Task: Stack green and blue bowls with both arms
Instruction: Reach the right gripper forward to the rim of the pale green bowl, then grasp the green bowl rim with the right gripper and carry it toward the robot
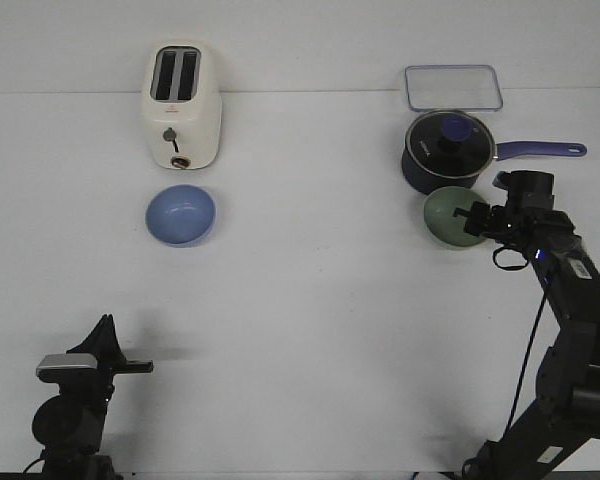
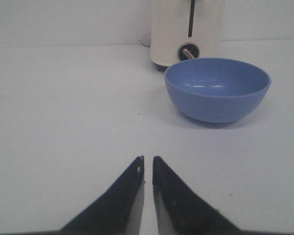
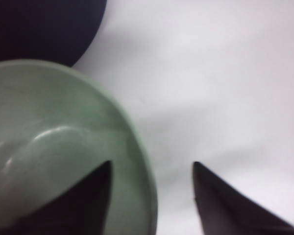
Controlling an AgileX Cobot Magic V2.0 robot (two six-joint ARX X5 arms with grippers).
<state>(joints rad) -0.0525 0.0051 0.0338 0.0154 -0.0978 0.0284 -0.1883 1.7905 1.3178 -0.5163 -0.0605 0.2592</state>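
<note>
The blue bowl [image 1: 180,215] sits upright on the white table in front of the toaster; it also shows in the left wrist view [image 2: 217,88]. The green bowl [image 1: 450,216] sits just in front of the navy saucepan; the right wrist view shows its inside [image 3: 54,147]. My right gripper [image 1: 474,222] is open and straddles the green bowl's right rim, one finger over the inside, one outside [image 3: 152,169]. My left gripper [image 1: 130,367] is shut and empty, low at the near left, well short of the blue bowl [image 2: 147,159].
A cream toaster [image 1: 182,105] stands behind the blue bowl. A navy lidded saucepan [image 1: 448,150] with a long handle touches or nearly touches the green bowl's far side. A clear lidded box [image 1: 452,87] lies at the back right.
</note>
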